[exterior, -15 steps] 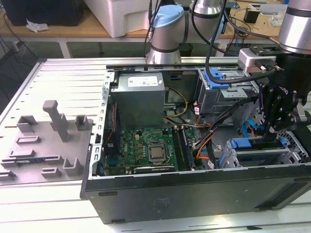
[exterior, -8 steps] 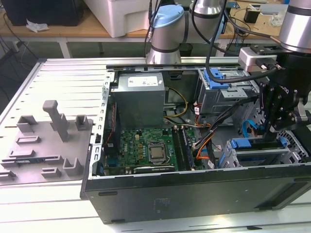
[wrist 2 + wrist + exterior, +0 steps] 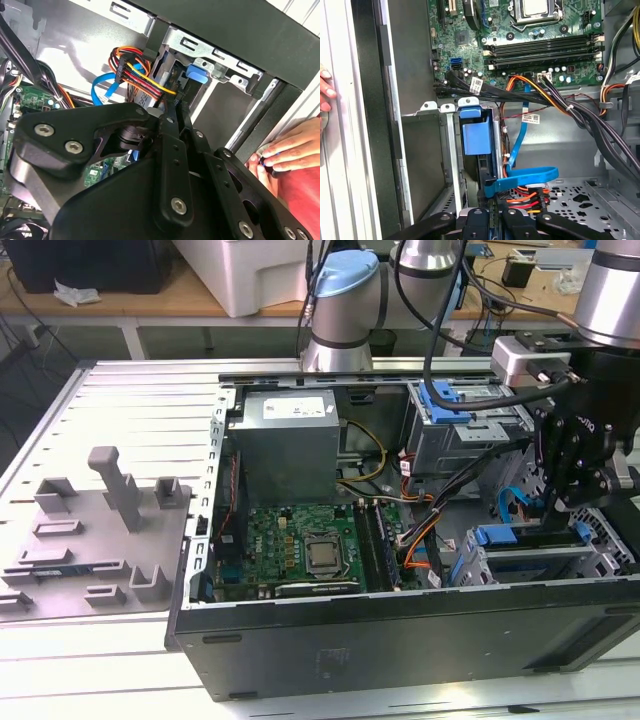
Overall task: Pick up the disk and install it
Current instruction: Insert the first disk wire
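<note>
**Exterior view.** Open computer case (image 3: 400,640) lying on the bench (image 3: 100,680). My end effector (image 3: 575,465) hangs over the drive cage (image 3: 530,560) at the exterior view's right end of the case, near the front wall. From here I cannot tell whether it is open or closed.

**Second wrist view.** End effector (image 3: 175,107) reaches down to the cage, with its tips right at the bundle of red, yellow and black power wires (image 3: 137,75). The disk (image 3: 197,75) shows as a blue tab in the cage mouth. A person's hand (image 3: 285,150) is out past the side of the case, clear of it. My judgement: go slowly while that hand is so near.

**First wrist view.** The disk (image 3: 475,135) stands on edge in its slot in the cage, just beyond the end effector (image 3: 492,217).
- Look: blue plastic carrier with a raised blue tab at the end facing the circuit board (image 3: 535,45). The metal body is mostly hidden by the carrier and the cage walls.
- A flat blue data cable (image 3: 520,177) loops across just beside it.
- Handling note, as judgement: push straight along the slot rails without tilting. Keep the blue cable and the orange wires out of the slot so nothing is pinched as the carrier seats.
</note>
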You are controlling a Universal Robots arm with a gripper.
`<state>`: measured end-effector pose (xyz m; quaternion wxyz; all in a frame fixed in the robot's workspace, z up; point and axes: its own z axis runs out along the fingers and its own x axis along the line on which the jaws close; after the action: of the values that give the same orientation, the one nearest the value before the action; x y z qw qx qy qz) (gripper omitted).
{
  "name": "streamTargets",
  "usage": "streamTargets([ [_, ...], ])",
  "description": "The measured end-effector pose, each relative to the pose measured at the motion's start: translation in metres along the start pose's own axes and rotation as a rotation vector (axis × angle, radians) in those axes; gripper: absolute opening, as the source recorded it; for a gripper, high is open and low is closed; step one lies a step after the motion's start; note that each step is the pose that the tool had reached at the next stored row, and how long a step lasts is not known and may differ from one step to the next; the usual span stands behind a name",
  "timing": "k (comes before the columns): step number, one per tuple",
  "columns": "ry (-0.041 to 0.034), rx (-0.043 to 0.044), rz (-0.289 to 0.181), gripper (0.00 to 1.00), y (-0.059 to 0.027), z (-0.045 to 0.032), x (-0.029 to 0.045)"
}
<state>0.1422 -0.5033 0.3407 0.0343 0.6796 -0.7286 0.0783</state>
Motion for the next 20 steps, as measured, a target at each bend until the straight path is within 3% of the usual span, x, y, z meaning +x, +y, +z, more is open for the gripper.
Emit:
streamTargets([
  [20, -0.0026, -0.0002, 0.000, 0.17, 0.0000, 0.0021, 0.0021],
])
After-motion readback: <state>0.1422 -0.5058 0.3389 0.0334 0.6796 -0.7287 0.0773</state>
